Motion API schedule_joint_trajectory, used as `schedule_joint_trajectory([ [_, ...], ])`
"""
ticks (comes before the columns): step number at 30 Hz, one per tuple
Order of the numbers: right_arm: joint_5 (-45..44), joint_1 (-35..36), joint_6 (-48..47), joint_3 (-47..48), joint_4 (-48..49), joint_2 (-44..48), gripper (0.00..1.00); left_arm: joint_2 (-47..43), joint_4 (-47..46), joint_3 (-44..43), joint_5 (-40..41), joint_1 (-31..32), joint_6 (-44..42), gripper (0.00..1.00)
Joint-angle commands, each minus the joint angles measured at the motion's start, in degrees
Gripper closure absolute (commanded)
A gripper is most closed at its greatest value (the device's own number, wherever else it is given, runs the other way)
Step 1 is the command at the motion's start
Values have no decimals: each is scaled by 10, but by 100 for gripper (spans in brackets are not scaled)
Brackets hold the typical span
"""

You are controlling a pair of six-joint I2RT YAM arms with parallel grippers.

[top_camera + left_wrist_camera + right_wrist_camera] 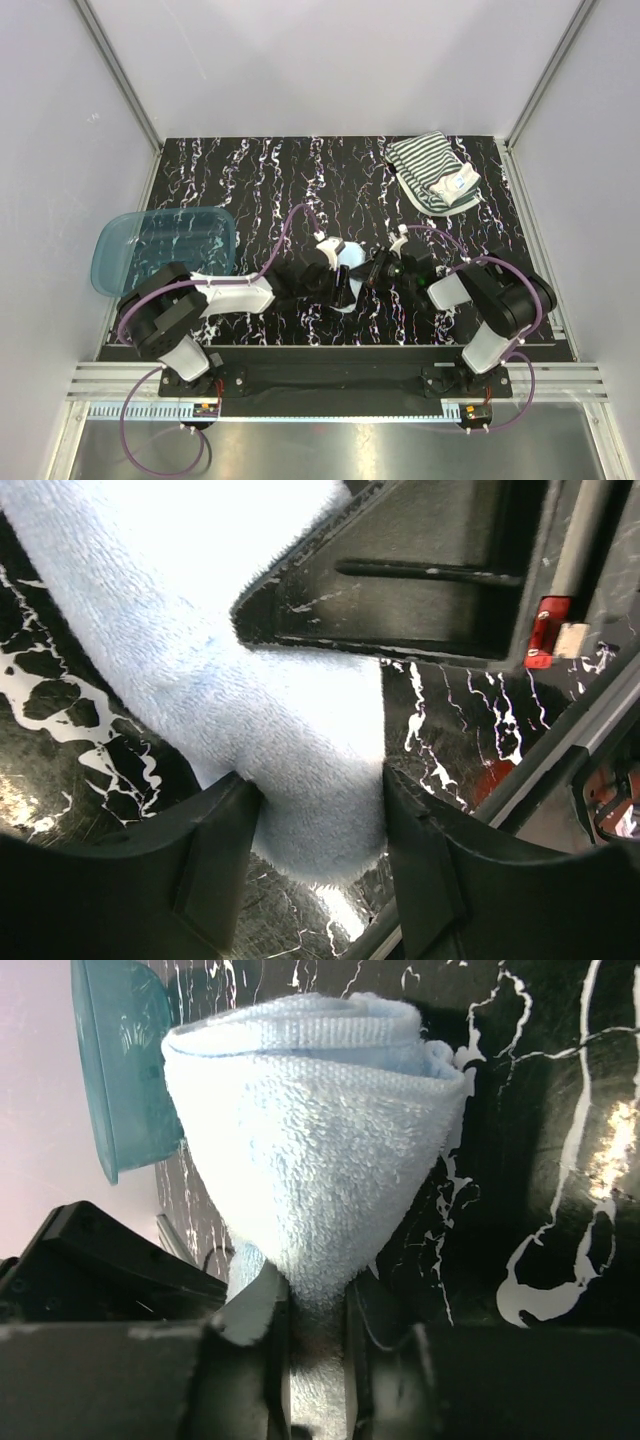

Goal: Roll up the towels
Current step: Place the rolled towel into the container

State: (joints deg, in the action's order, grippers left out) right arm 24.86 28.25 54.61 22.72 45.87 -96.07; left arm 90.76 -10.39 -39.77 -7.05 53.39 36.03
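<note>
The light blue towel (pixel 351 262), partly rolled, lies on the dark marbled table near the front middle, between my two grippers. My left gripper (pixel 338 284) comes in from the left; in the left wrist view (pixel 318 805) its fingers press both sides of the towel's (pixel 200 660) rolled end. My right gripper (pixel 370 272) comes in from the right; in the right wrist view (pixel 315 1305) it is pinched on a narrow end of the towel (pixel 310 1130), which fans out into a rolled cone. The striped towel (pixel 432 172) with its white patch lies folded at the back right, apart from both grippers.
A translucent blue plastic tub (pixel 165 248) stands at the left edge of the table, behind the left arm; it also shows in the right wrist view (pixel 120 1060). White walls enclose the table on three sides. A metal rail (pixel 330 380) runs along the front.
</note>
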Motion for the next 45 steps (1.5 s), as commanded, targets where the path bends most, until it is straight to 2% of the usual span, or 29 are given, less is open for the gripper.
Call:
schedule_joint_trajectory([
  [1, 6, 19, 13, -23, 52, -14, 88, 28, 63, 8, -31, 3, -11, 40],
  [5, 6, 19, 10, -28, 49, 21, 91, -10, 103, -6, -14, 2, -11, 23],
  [7, 7, 19, -2, -22, 18, 46, 92, -50, 133, -21, -4, 1, -14, 14],
  [9, 9, 19, -15, -8, -37, 91, 92, -80, 177, -40, 9, -4, -18, 11],
  [11, 5, 18, -34, 11, -101, 145, 92, -130, 212, -51, 24, -13, -21, 1],
  [17, 9, 16, -73, 73, -239, 278, 92, -244, 284, -99, 13, -74, -28, 1],
  [23, 36, 16, -76, 129, -288, 364, 92, -325, 267, -131, -79, -158, -5, 1],
  [27, 42, 16, -76, 160, -310, 398, 91, -332, 241, -155, -129, -178, 12, 1],
  [32, 54, 16, -57, 189, -307, 420, 91, -321, 123, -145, -222, -184, 62, 1],
  [38, 63, 17, -32, 209, -286, 427, 90, -316, 50, -125, -249, -184, 97, 1],
  [40, 73, 16, -12, 207, -266, 427, 90, -307, 27, -118, -261, -184, 105, 1],
  [45, 109, 16, 49, 190, -145, 418, 89, -300, -8, -100, -261, -184, 119, 1],
])
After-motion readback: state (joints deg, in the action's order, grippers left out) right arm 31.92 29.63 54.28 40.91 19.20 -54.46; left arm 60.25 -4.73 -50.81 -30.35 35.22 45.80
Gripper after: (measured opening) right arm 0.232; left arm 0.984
